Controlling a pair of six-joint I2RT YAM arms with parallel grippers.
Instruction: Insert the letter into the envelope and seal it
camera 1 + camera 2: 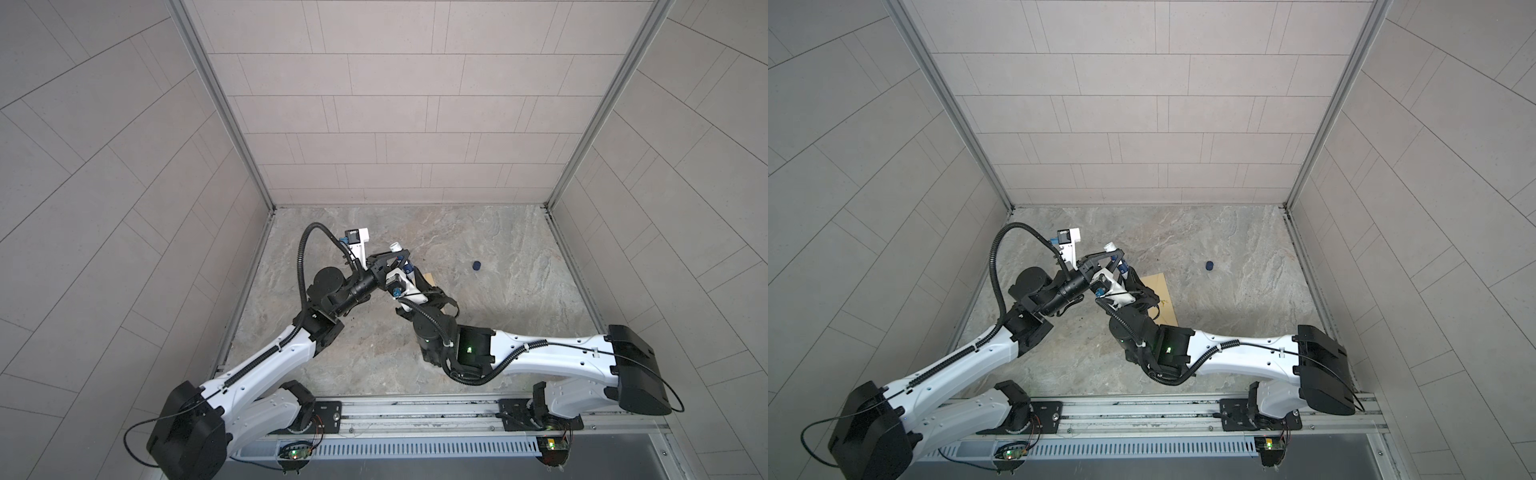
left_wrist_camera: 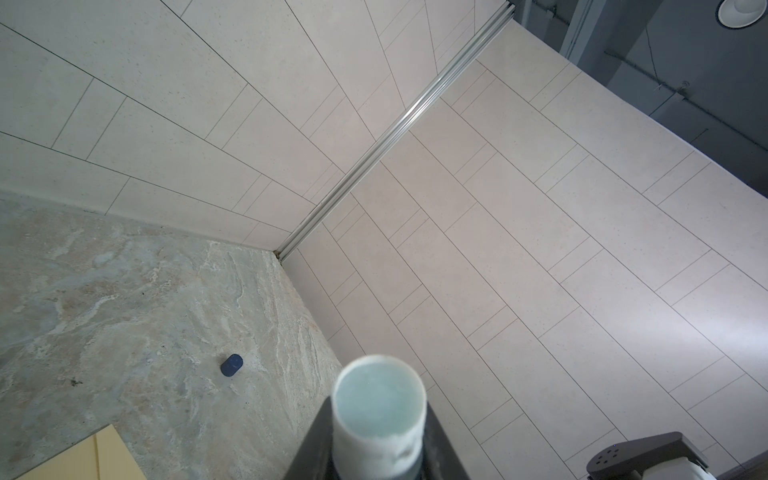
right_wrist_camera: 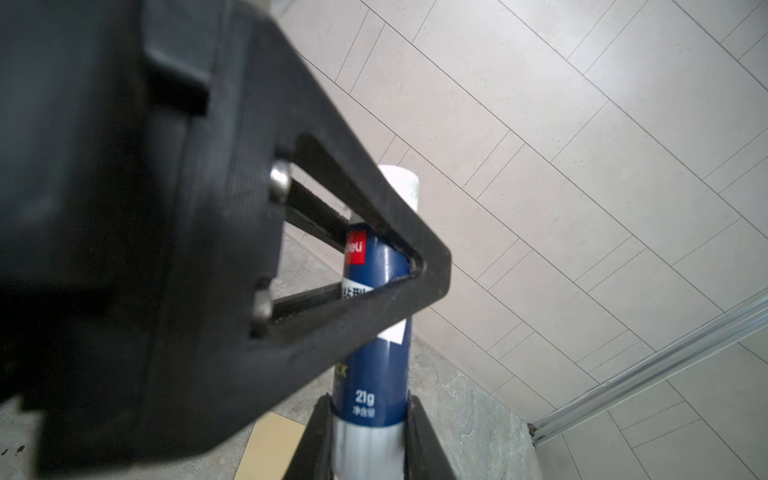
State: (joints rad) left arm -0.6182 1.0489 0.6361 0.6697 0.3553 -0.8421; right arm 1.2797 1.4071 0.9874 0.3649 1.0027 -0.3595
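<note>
two arms share one glue stick [image 1: 1121,266] above the marbled tabletop [image 1: 1246,332], just left of centre frame in the top right view and just right of it in the top left view. the left end effector [image 2: 380,440] pinches the tube just under its bared white tip, and the right end effector [image 3: 368,440] is pressed onto the silver base at the opposite end. the tube tilts with its glue face toward the upper left of the frame, away from the paper. its dark blue cap [image 1: 1209,265] lies off by itself on the stone, well apart, to the right of centre. the envelope [image 1: 1163,291] lies flat just beside and below the pair, toward the lower right from the tip. its long axis runs from the upper part of the frame down, slanting slightly right. most of it is hidden under the right arm's wrist, so the right arm is the nearer one. a crease shows along the yellow-tan paper in the left wrist view, lower left corner, but whether the flap stands open cannot be told. the letter appears in no view, and whether it is already inside cannot be told. the sealing likely turns on swinging the glue face over and down toward the lower right, onto the flap edge.
</note>
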